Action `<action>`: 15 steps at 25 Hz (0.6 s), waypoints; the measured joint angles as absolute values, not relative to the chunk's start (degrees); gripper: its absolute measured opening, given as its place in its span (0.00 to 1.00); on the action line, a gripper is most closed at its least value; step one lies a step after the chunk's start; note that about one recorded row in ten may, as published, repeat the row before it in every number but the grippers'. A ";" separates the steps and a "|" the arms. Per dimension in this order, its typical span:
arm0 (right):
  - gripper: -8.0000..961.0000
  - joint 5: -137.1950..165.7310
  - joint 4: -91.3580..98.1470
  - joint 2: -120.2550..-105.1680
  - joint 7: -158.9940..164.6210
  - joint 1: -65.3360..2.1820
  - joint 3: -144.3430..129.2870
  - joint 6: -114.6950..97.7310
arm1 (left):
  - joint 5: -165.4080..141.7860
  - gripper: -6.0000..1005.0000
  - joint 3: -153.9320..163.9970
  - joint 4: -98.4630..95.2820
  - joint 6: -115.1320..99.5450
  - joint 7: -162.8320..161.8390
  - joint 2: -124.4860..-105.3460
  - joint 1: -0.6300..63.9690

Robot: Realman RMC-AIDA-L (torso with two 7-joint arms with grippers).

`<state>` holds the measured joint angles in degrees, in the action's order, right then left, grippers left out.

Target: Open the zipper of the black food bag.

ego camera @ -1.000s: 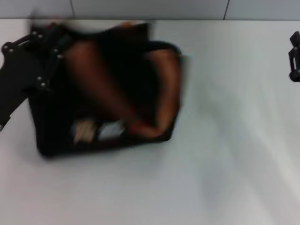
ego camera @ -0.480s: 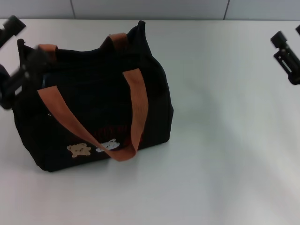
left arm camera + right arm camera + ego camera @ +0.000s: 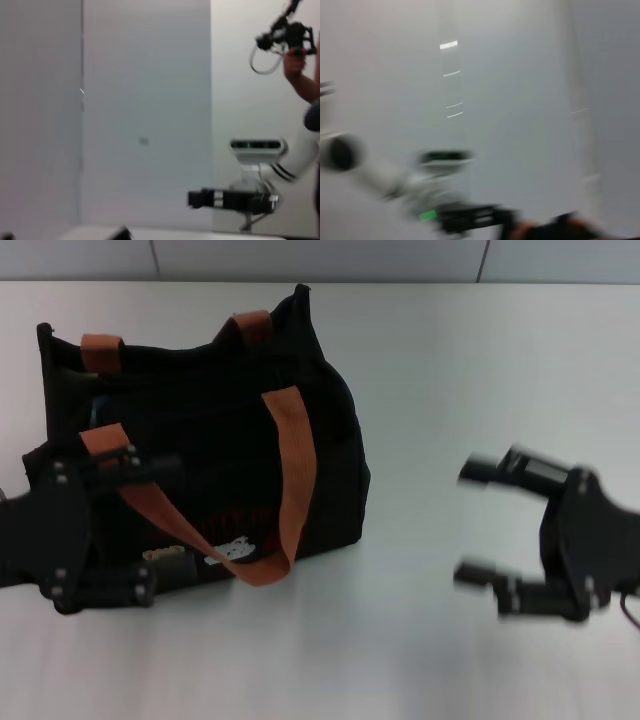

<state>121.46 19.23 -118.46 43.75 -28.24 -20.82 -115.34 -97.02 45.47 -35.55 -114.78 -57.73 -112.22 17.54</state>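
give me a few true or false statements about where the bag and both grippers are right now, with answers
1. The black food bag stands upright on the white table. True.
2. The right gripper is clamped on a bag handle. False: it is open over bare table to the bag's right, touching nothing.
3. The left gripper is at the bag's near left corner, its fingers spread in front of the bag's front face. True.
4. Both rust-brown handles stand straight up. False: the front handle droops down over the front face.
5. The bag lies at the robot's right side. False: it sits left of centre in the head view.
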 joint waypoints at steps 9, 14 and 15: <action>0.86 121.47 21.76 -118.48 45.60 -29.79 -28.44 -116.84 | -101.75 0.82 45.39 -35.55 -114.47 -57.90 -112.76 18.91; 0.86 121.47 21.82 -118.51 45.72 -30.02 -28.92 -116.74 | -101.83 0.82 45.16 -35.49 -114.36 -57.93 -112.81 18.92; 0.86 121.47 21.82 -118.54 45.72 -30.04 -28.96 -116.74 | -101.83 0.82 45.16 -35.49 -114.36 -57.93 -112.81 18.92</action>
